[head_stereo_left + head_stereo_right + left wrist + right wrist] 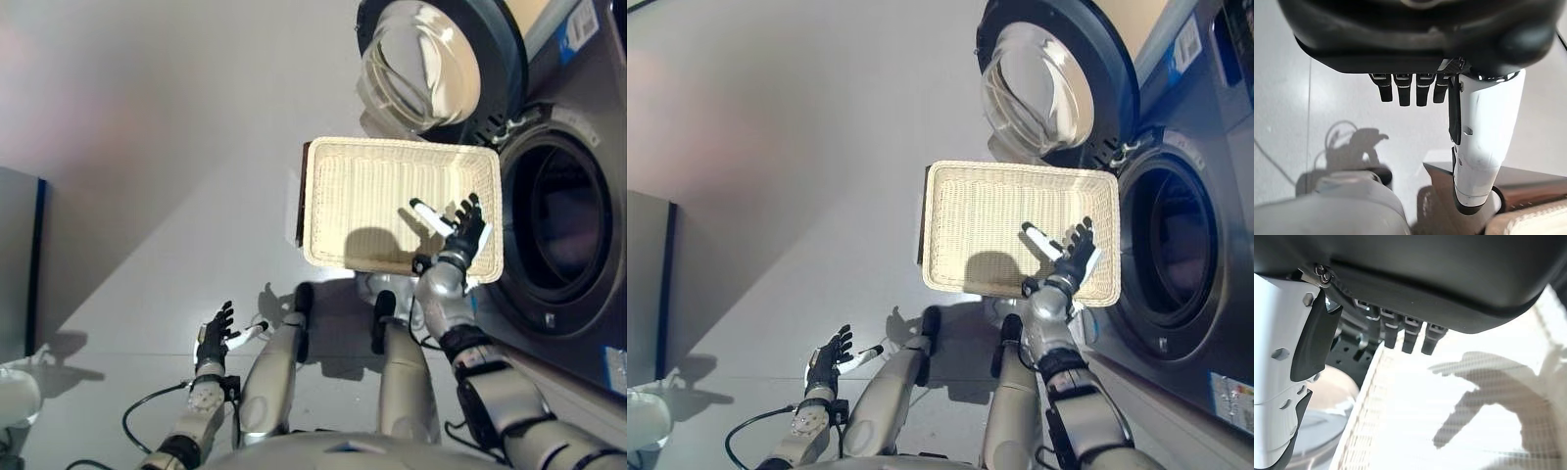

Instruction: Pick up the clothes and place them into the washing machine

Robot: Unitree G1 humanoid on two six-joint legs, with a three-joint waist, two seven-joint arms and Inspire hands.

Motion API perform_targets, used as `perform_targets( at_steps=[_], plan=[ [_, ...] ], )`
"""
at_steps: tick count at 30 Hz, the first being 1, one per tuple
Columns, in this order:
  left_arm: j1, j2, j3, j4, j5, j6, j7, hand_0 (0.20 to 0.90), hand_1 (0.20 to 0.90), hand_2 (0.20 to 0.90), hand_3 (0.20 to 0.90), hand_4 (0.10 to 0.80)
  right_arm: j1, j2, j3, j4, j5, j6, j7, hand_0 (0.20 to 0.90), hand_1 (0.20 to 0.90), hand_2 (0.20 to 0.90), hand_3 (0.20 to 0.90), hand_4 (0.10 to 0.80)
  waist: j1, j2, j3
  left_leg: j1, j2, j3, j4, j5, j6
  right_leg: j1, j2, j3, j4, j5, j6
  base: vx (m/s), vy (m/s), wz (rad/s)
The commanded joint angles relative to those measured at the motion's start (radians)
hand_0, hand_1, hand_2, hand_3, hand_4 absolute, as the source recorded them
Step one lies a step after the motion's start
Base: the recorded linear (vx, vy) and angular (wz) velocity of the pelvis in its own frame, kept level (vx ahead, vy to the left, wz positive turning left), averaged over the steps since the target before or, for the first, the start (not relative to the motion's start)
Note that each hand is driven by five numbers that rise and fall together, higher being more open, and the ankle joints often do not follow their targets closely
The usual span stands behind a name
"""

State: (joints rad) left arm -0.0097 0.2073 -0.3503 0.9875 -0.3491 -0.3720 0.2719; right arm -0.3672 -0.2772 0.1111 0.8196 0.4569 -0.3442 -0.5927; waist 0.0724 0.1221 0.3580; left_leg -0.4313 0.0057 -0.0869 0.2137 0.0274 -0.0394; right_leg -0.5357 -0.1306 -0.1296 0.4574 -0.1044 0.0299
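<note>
The shallow wicker basket [362, 196] rests on a low dark brown box [303, 196] beside the washing machine [573, 245]; I see no clothes in it. The machine's round door [431, 59] stands open and its drum opening [558, 230] is dark. My right hand [468, 233] is open, fingers spread, above the basket's near right corner, holding nothing. It also shows in the right wrist view [1400, 333] over the basket's weave [1415, 421]. My left hand [214, 336] is open and empty low over the floor at the lower left.
A dark grey cabinet [18, 259] stands at the left edge. A white rounded object [18, 394] lies at the lower left corner. Light grey floor [147, 147] stretches left of the basket. The box corner [1528, 181] shows in the left wrist view.
</note>
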Motion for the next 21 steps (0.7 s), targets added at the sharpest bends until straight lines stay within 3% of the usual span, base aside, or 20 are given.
perform_targets(
  at_steps=[1,10,14,21],
  plan=[
    [0.019,0.04,0.051,0.093,0.021,-0.003,-0.041,0.9,0.9,0.9,0.9,0.8,0.124,-0.029,-0.005,-0.104,-0.103,-0.017,0.096,0.9,0.9,0.9,0.9,0.8,-0.012,-0.072,-0.084,0.036,-0.046,0.048,-0.073,0.039,0.011,0.194,0.005,-0.063,-0.245,0.091,0.012,0.109,-0.002,0.08],
    [0.025,0.05,0.115,0.235,0.089,0.052,-0.121,0.9,0.9,0.9,0.9,0.8,0.339,-0.015,0.046,0.039,-0.299,0.085,0.272,0.9,0.9,0.9,0.9,0.8,-0.027,-0.135,-0.212,0.217,-0.041,0.061,-0.189,0.046,0.016,0.357,0.011,-0.059,-0.375,0.141,0.057,0.081,0.012,-0.05],
    [0.024,0.025,0.133,0.306,0.194,0.094,-0.126,0.9,0.9,0.9,0.9,0.8,0.391,0.043,0.115,0.323,-0.522,0.175,0.295,0.9,0.9,0.9,0.9,0.8,-0.029,-0.157,-0.328,0.323,-0.03,0.075,-0.259,0.048,0.01,0.45,0.018,-0.055,-0.437,0.159,0.076,0.117,0.017,-0.02],
    [0.017,-0.009,0.137,0.355,0.27,0.14,-0.171,0.9,0.9,0.9,0.9,0.8,0.381,0.075,0.113,0.564,-0.593,0.236,0.329,0.9,0.9,0.9,0.9,0.8,-0.037,-0.151,-0.385,0.412,-0.03,0.093,-0.248,0.013,0.022,0.523,0.012,-0.036,-0.406,0.13,0.074,0.056,0.025,-0.06]
  ],
)
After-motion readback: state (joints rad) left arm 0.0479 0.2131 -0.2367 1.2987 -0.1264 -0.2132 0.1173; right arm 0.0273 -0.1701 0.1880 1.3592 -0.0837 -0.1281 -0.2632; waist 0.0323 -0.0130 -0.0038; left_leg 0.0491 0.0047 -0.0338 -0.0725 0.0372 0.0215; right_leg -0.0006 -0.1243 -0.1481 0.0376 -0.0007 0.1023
